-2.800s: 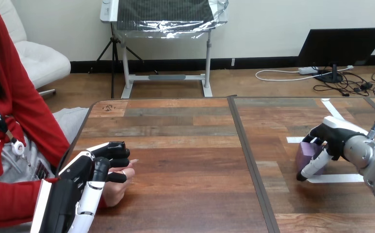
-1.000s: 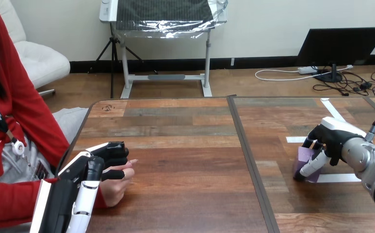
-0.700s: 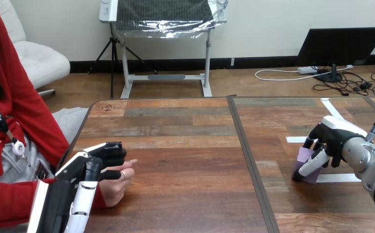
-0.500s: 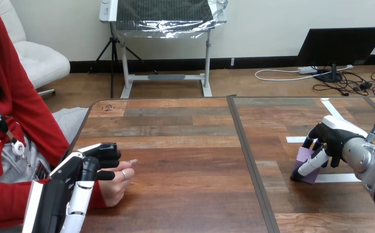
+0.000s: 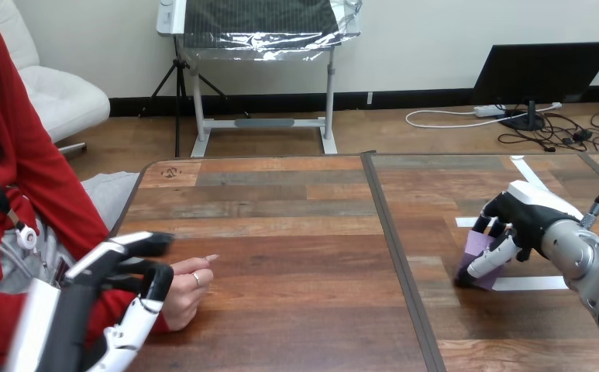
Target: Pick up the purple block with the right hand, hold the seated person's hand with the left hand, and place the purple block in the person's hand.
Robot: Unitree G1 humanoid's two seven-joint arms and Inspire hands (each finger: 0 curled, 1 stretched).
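The purple block (image 5: 476,249) sits tilted at the table's right, its lower corner at the table top. My right hand (image 5: 530,218) is over it, fingers and thumb curled round it. At the lower left, the person's hand (image 5: 189,285) rests on the table, loosely curled with a fingertip pointing right. My left hand (image 5: 118,279) is at its wrist side, fingers fairly straight above the wrist and thumb beside the knuckles. I see no grip round the person's hand.
White tape strips (image 5: 538,283) mark the wood under and behind the block. A dark seam (image 5: 393,256) runs front to back between the two table halves. The person's red sleeve (image 5: 17,194) fills the left edge.
My left hand has drawn back left, off the person's knuckles, and it has turned. My right hand has shifted the purple block slightly left and tilted it. The view shifted a little.
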